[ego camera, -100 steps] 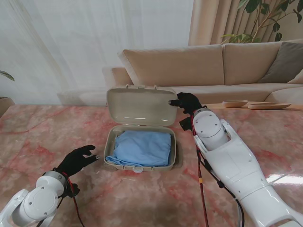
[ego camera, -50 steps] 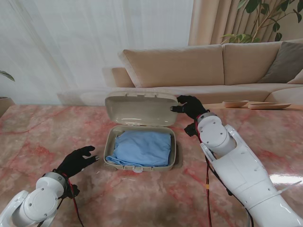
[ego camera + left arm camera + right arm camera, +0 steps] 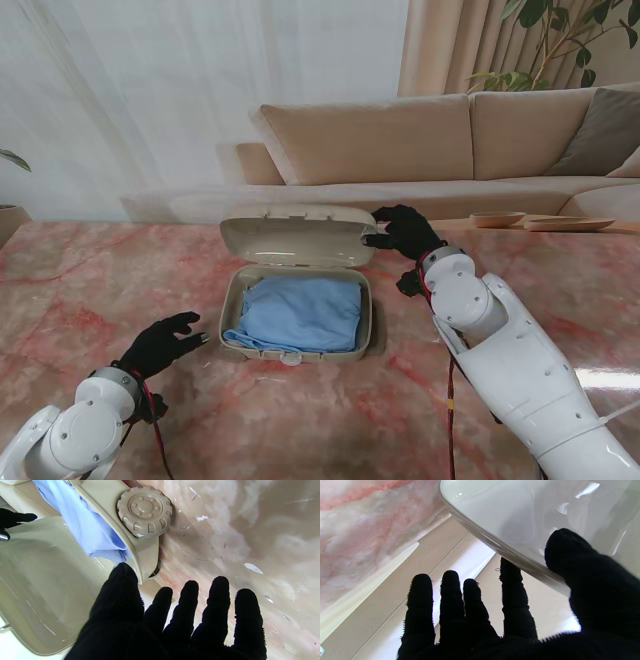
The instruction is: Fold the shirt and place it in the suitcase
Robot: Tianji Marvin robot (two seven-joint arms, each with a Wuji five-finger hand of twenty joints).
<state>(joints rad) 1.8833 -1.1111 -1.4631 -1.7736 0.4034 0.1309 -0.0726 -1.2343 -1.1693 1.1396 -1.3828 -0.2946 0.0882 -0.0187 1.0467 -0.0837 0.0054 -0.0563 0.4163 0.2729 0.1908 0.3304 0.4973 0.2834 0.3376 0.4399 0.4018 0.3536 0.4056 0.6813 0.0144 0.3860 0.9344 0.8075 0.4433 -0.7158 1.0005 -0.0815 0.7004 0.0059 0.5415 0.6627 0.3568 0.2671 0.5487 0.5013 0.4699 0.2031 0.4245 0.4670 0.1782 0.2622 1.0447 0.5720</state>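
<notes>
The shirt [image 3: 301,313] is lying folded inside the suitcase [image 3: 232,298] in the middle of the worktop [image 3: 70,280], filling the tray, with its near edge bunching inside the near rim. From the stand's view, the lid [image 3: 296,240] is standing half lowered over the far side, and the right hand [image 3: 400,228] is pinching its right edge, thumb on one face and fingers behind. The left hand [image 3: 160,342] is hovering over the worktop near the suitcase's left front corner, fingers spread and holding nothing. Through the left wrist camera, blue cloth [image 3: 85,525] is lying inside the rim beside the suitcase wheel [image 3: 145,507]; that loose fold is the main risk, since I judge it could get trapped between lid and tray and stop the lid seating. The open left hand [image 3: 162,622] is touching nothing, so the tray is unbraced and could slide toward me if the lid is pushed down off-centre. Through the right wrist camera, the right hand [image 3: 510,610] is gripping only the lid's glossy rim [image 3: 500,547]; on so smooth and thin an edge the thumb [image 3: 572,552] could slip and let the lid drop uncontrolled.
</notes>
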